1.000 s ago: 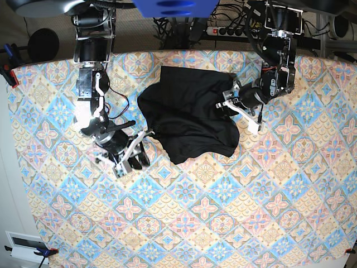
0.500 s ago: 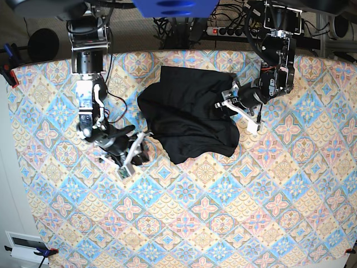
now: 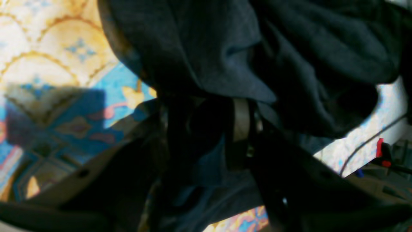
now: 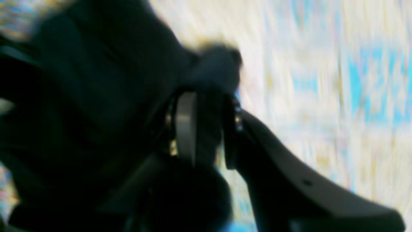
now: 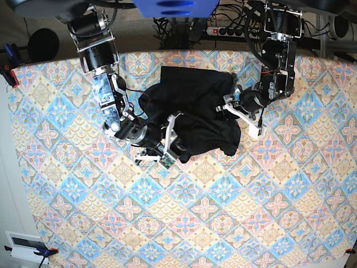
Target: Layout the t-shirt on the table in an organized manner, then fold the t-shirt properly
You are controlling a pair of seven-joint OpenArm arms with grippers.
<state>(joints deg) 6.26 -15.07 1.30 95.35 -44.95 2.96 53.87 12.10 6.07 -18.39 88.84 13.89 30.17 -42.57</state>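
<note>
— Patterned cloth across the whole table (image 5: 234, 223), and from the base view the black t-shirt (image 5: 192, 106) lies bunched toward the far edge, near the middle. What have the arms got?

— Right gripper (image 5: 174, 140) is at the shirt's near-left edge, jaws over the fabric. Left gripper (image 5: 241, 114) is pressed against the shirt's right side.

— Over to the left wrist view.

— Dark folds of t-shirt (image 3: 225, 48) fill the top, tablecloth (image 3: 48, 64) showing at left. The left gripper (image 3: 206, 129) has its jaws partly closed with cloth between them, but it has no hold of the shirt.

— And the right wrist view?

— Blurred, but the right gripper (image 4: 206, 125) has narrow-set jaws standing part open over the t-shirt (image 4: 96, 80). Table (image 4: 322, 80) streaks past at right.
</note>
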